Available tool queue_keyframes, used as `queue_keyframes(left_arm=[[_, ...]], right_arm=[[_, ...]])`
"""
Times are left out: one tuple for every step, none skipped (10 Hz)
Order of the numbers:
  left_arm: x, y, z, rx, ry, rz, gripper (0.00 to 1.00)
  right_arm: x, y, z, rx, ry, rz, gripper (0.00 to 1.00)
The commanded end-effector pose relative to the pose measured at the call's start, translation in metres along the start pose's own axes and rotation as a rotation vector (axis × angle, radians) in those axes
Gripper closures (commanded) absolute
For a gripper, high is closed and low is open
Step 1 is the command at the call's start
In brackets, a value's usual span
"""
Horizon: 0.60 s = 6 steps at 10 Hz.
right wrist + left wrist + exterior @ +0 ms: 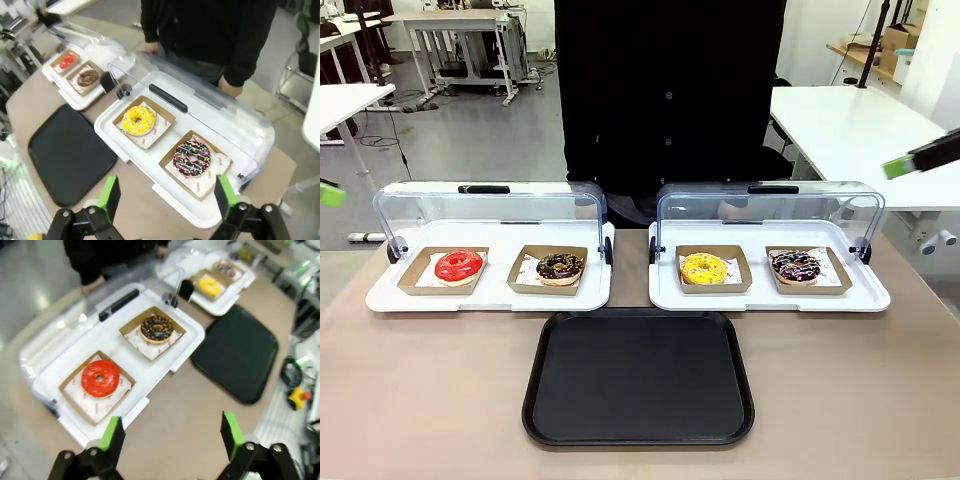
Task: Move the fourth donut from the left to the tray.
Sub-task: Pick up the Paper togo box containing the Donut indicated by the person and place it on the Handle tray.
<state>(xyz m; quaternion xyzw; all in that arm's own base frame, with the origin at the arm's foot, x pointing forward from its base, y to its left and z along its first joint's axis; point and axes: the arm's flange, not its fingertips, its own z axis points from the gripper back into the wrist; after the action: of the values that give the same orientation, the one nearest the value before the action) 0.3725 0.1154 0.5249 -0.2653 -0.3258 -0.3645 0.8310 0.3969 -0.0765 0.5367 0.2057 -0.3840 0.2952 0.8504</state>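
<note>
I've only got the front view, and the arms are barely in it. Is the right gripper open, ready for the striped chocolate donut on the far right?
Observer: Yes. The right wrist view shows the right gripper open, high up, with the striped donut just ahead of it.
Operator: And the left one?
Observer: The left gripper is open too, above the table, on the near side of the red donut.
Operator: Where are the person's hands?
Observer: One hand rests at the far edge of the clear lid behind the striped donut.
</note>
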Motion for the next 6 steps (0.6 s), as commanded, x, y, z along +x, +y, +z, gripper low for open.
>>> queue_keyframes(left_arm=[[-0.022,0.038,0.018,-0.089,-0.068,-0.035,0.0],[-0.034,0.043,0.029,-0.1,-0.094,-0.065,0.0],[-0.045,0.05,0.038,-0.11,-0.127,-0.105,0.0],[-0.05,0.045,0.04,-0.114,-0.16,-0.134,0.0],[-0.053,0.042,0.043,-0.113,-0.189,-0.154,0.0],[-0.057,0.041,0.045,-0.107,-0.222,-0.157,0.0]], right_arm=[[-0.022,-0.033,0.021,0.116,-0.104,0.04,0.0],[-0.036,-0.044,0.036,0.14,-0.15,0.047,0.0],[-0.05,-0.055,0.047,0.151,-0.185,0.051,0.0],[-0.062,-0.063,0.056,0.155,-0.203,0.046,0.0],[-0.071,-0.069,0.063,0.16,-0.23,0.045,0.0],[-0.08,-0.072,0.068,0.156,-0.253,0.043,0.0]])
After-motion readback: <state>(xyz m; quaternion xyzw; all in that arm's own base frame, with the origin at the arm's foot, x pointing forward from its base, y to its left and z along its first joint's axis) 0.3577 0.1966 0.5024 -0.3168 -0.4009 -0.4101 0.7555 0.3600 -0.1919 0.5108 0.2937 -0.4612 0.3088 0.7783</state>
